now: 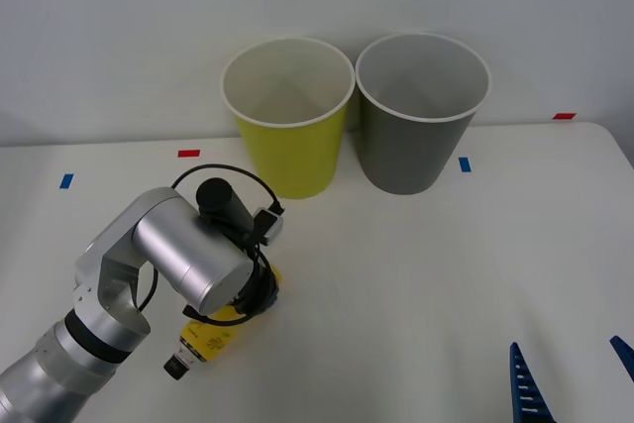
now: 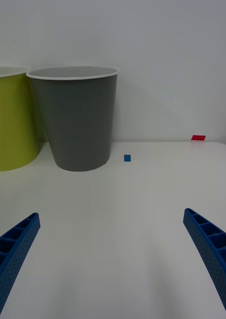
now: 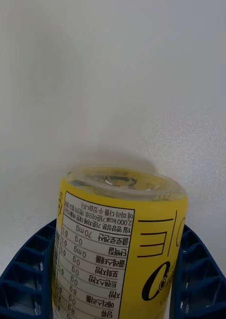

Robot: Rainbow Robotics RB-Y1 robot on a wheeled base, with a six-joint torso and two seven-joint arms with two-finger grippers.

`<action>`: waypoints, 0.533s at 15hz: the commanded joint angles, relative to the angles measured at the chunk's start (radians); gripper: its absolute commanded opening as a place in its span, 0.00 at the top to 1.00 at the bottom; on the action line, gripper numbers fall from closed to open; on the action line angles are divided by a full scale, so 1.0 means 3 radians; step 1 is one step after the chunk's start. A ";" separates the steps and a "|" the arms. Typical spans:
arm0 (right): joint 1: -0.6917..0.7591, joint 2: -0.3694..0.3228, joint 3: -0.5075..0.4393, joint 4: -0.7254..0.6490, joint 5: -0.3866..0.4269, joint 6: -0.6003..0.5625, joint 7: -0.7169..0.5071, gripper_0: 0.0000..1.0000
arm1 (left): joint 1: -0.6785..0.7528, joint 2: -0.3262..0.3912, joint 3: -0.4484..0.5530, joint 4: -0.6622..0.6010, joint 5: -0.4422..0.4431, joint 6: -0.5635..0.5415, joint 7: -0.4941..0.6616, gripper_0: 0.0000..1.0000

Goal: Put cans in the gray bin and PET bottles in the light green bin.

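Observation:
The PET bottle (image 1: 206,342) has a yellow printed label and a dark cap, and it lies tilted at the table's front left, under my left wrist. In the left wrist view my left gripper (image 3: 120,228) is shut on the PET bottle (image 3: 120,239), with a blue finger against each side of it. Whether the bottle rests on the table I cannot tell. The light green bin (image 1: 287,136) and the gray bin (image 1: 416,141) stand upright side by side at the back. My right gripper (image 1: 575,383) is open and holds nothing, raised at the front right. Cans are out of view.
The white table (image 1: 426,284) ends at a white wall just behind the bins. Small blue tape marks (image 1: 464,163) and red tape marks (image 1: 564,116) lie flat on it. The gray bin (image 2: 80,119) stands well ahead of my right gripper (image 2: 111,214), the light green bin (image 2: 10,124) beside it.

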 commanded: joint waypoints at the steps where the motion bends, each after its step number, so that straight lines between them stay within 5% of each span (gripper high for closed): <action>1: 0.0000 0.0000 0.0000 0.0000 0.0000 0.0000 0.0000 0.00 | 0.0001 0.0032 -0.0001 -0.0041 0.0102 0.0000 -0.0019 1.00; 8: 0.0000 0.0000 0.0000 0.0000 0.0000 0.0000 0.0000 0.00 | 0.0001 0.0191 0.0004 -0.0547 0.0123 0.0015 0.0011 1.00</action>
